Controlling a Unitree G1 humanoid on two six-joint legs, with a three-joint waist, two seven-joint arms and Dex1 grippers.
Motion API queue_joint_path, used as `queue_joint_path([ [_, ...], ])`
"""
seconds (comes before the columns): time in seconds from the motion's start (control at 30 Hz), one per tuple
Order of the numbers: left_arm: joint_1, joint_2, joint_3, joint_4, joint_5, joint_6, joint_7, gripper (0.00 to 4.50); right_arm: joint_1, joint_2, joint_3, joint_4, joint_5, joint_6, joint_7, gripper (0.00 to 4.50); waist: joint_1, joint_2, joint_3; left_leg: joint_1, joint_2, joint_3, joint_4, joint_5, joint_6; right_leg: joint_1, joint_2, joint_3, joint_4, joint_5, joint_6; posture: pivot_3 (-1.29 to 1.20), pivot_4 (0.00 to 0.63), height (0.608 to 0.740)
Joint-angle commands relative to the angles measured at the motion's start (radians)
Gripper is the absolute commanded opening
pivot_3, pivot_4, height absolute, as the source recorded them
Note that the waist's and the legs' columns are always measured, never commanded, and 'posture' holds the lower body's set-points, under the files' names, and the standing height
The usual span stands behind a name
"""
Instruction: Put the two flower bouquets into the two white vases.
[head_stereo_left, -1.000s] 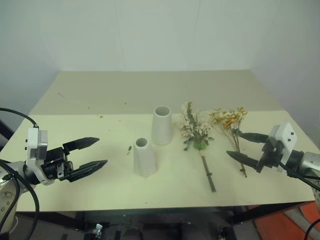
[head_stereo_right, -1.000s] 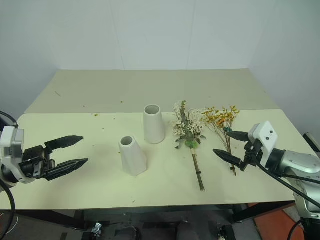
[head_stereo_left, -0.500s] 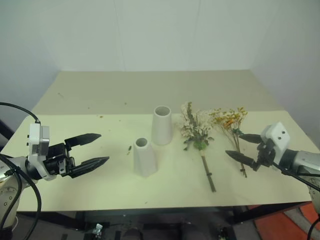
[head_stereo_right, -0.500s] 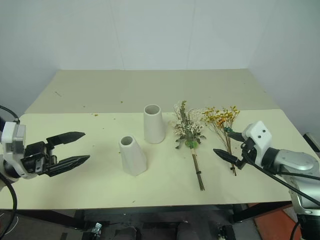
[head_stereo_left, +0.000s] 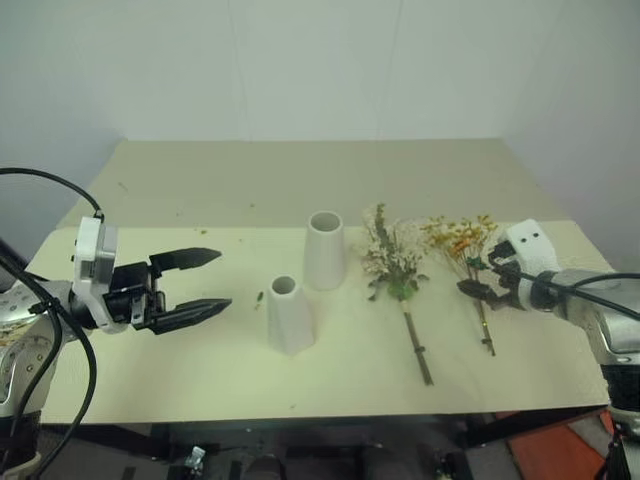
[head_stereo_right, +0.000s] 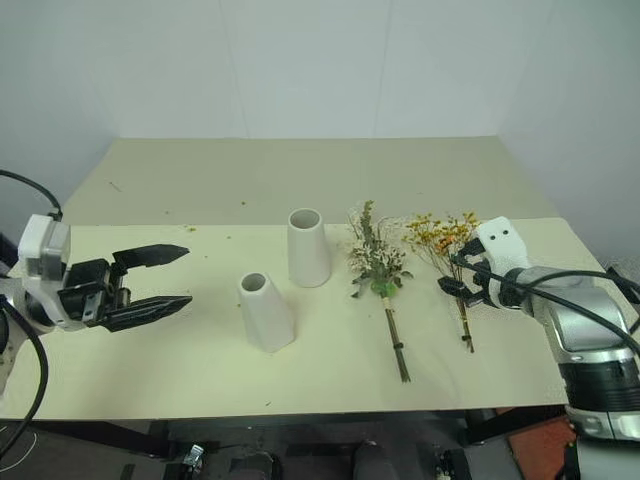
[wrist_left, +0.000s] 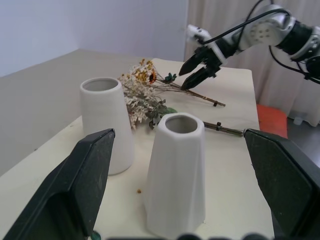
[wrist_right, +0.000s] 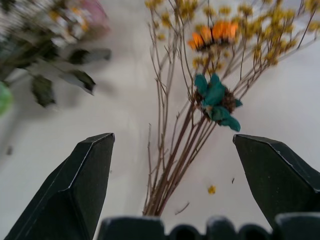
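Observation:
Two white vases stand mid-table: the taller round vase (head_stereo_left: 323, 250) and, in front of it, the shorter faceted vase (head_stereo_left: 288, 315). Right of them lie the two flower bouquets. The cream-white bushy bouquet (head_stereo_left: 390, 255) has green leaves. The thin-stemmed yellow-orange bouquet (head_stereo_left: 458, 240) has a teal flower (wrist_right: 216, 97). My right gripper (head_stereo_left: 478, 277) is open and tilted down over the yellow bouquet's stems (wrist_right: 170, 165), one finger on each side. My left gripper (head_stereo_left: 224, 279) is open and level, left of the faceted vase (wrist_left: 177, 175) and pointing at it.
The pale table (head_stereo_left: 200, 370) has bare room in front of the vases and behind them. Its front edge runs close below both arms. A few small petal crumbs (head_stereo_left: 258, 298) lie left of the faceted vase.
My right gripper moved forward and tipped downward, ending over the yellow bouquet's stems. My left gripper rose slightly and edged toward the vases. Vases and bouquets have not moved.

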Motion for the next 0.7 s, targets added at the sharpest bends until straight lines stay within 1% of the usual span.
queue_joint_path([
  [0.03, -0.041, 0.018, -0.016, 0.014, 0.012, -0.018, -0.025, 4.50, -0.058, 0.018, 0.039, 0.127, -0.039, -0.026, 0.011, 4.30, 0.000, 0.000, 0.000, 0.000, 0.000, 0.000, 0.000, 0.000, 0.000, 0.000, 0.000, 0.000, 0.000, 0.000, 0.000, 0.00, 0.150, 0.740],
  [0.1, -0.050, 0.015, -0.022, 0.019, 0.017, -0.019, -0.027, 4.50, -0.087, 0.029, 0.067, 0.198, -0.060, -0.055, 0.022, 3.91, -0.001, 0.000, 0.000, 0.000, 0.000, 0.000, 0.000, 0.000, 0.000, 0.000, 0.000, 0.000, 0.000, 0.000, 0.000, 0.00, 0.150, 0.740],
  [0.2, -0.046, 0.012, -0.017, 0.016, 0.020, -0.020, -0.031, 4.50, -0.123, 0.041, 0.094, 0.273, -0.086, -0.097, 0.034, 2.90, -0.006, 0.000, 0.000, 0.001, 0.000, 0.000, 0.000, 0.000, 0.000, 0.000, 0.000, 0.000, 0.000, 0.000, 0.001, 0.00, 0.150, 0.740],
  [0.3, -0.032, 0.011, -0.004, 0.009, 0.020, -0.021, -0.031, 4.50, -0.152, 0.052, 0.091, 0.316, -0.097, -0.122, 0.037, 1.82, -0.009, 0.000, 0.000, 0.001, 0.000, 0.000, 0.000, 0.000, 0.000, 0.000, 0.000, 0.000, 0.000, 0.000, 0.001, 0.00, 0.150, 0.740],
  [0.33, -0.029, 0.011, -0.002, 0.007, 0.020, -0.021, -0.031, 4.50, -0.157, 0.054, 0.087, 0.325, -0.099, -0.132, 0.037, 1.40, -0.010, 0.000, 0.000, 0.000, 0.000, 0.000, 0.000, 0.000, 0.000, 0.000, 0.000, 0.000, 0.000, 0.000, 0.001, 0.00, 0.150, 0.740],
  [0.43, -0.029, 0.009, -0.003, 0.007, 0.024, -0.027, -0.029, 4.50, -0.182, 0.075, 0.047, 0.344, -0.106, -0.148, -0.008, 0.38, -0.015, 0.000, 0.000, 0.000, 0.000, 0.000, 0.000, 0.000, 0.000, 0.000, 0.000, 0.000, 0.000, 0.000, 0.001, 0.00, 0.150, 0.740],
  [0.47, -0.037, 0.006, -0.008, 0.012, 0.028, -0.033, -0.028, 4.50, -0.195, 0.087, 0.017, 0.345, -0.100, -0.142, -0.036, 0.03, -0.016, 0.000, 0.000, 0.000, 0.000, 0.000, 0.000, 0.000, 0.000, 0.000, 0.000, 0.000, 0.000, 0.000, 0.001, 0.00, 0.150, 0.740],
  [0.6, -0.079, -0.013, -0.032, 0.034, 0.040, -0.054, -0.021, 4.50, -0.244, 0.144, -0.115, 0.348, -0.070, -0.131, -0.147, 0.03, -0.021, 0.000, 0.000, 0.000, 0.000, 0.000, 0.000, 0.000, 0.000, 0.000, 0.000, 0.000, 0.001, 0.001, 0.001, 0.00, 0.150, 0.740],
  [0.67, -0.126, -0.029, -0.047, 0.051, 0.034, -0.034, 0.004, 4.50, -0.274, 0.191, -0.207, 0.318, -0.041, -0.196, -0.214, 0.03, -0.021, 0.000, 0.000, 0.000, 0.000, 0.000, 0.000, 0.000, 0.000, 0.000, 0.000, 0.000, 0.001, 0.001, 0.001, 0.00, 0.150, 0.740],
  [0.7, -0.150, -0.032, -0.056, 0.058, 0.033, -0.013, 0.023, 4.50, -0.291, 0.222, -0.246, 0.295, -0.025, -0.257, -0.242, 0.03, -0.021, 0.000, 0.000, 0.000, 0.000, 0.000, 0.000, 0.000, 0.000, 0.000, 0.000, 0.000, 0.001, 0.001, 0.001, 0.00, 0.150, 0.740],
])
